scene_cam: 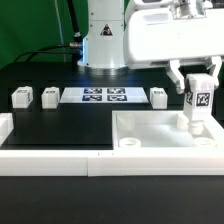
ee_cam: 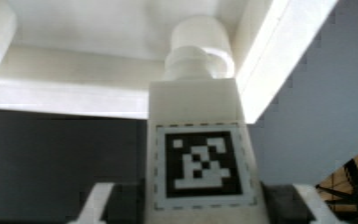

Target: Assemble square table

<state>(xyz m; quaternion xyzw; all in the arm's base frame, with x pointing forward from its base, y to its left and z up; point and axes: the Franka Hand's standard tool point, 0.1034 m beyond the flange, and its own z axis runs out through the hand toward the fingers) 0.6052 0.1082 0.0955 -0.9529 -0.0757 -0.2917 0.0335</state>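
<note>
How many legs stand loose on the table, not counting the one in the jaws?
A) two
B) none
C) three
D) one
C: a first leg, second leg and third leg flank the marker board; the jaws hold the fourth leg.

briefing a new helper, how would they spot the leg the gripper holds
Find the large white square table slab at the exterior view's right. Over its near corner on that side the gripper holds one leg upright. The other three legs lie loose on the black table, beside the marker board.
</note>
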